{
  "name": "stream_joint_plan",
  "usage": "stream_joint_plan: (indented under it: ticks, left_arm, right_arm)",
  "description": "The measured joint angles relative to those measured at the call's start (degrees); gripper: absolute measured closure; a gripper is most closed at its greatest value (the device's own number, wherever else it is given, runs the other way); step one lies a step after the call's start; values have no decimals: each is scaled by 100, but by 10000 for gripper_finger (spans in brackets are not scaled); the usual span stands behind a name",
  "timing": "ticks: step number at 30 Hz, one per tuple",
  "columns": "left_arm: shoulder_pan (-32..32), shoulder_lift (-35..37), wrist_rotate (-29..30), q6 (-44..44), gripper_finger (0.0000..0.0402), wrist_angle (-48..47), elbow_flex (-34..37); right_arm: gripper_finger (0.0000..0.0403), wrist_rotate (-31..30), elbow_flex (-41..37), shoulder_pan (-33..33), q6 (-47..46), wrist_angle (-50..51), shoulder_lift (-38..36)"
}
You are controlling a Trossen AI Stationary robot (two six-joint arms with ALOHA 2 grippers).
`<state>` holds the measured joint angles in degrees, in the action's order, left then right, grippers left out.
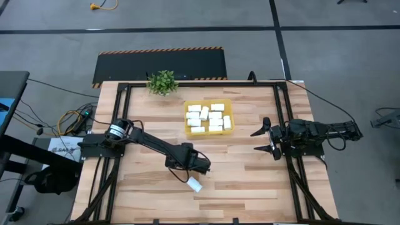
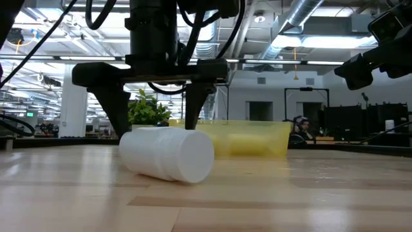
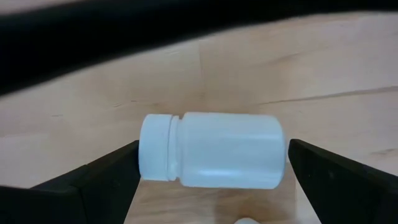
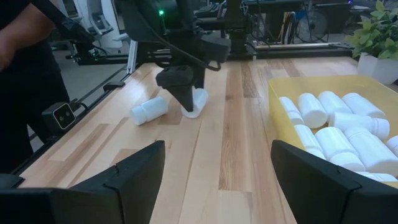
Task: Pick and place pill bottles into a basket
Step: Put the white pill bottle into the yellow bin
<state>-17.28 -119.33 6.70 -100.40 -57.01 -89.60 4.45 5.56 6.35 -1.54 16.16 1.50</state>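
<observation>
Most pill bottles point(image 1: 209, 117) are already gathered in the basket point(image 1: 229, 108) at upper centre, while one bottle point(image 1: 195, 184) at lower centre is straddled, ungrasped, by the spread left gripper point(image 1: 199, 172).

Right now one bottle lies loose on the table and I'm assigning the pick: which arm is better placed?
Left. Its tool is open and straddles the lying pill bottle, while the right tool waits near the right table edge.

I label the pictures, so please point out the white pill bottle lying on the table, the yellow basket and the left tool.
white plastic pill bottle point(image 3: 217, 149), left wrist view, body.
translucent yellow plastic basket point(image 1: 229, 112), high view, right wall.
left tool point(image 2: 158, 106), low view, between fingertips.
</observation>
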Motion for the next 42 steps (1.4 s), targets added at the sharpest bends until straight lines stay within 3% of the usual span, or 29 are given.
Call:
stream_joint_plan:
  ticks: [35,42]
  left_arm:
    - [-9,7,15,155,17,-50,0]
    - [-9,7,11,218,43,-48,0]
  right_arm:
    - [117,0,0,0,0,0,0]
    - [117,0,0,0,0,0,-2]
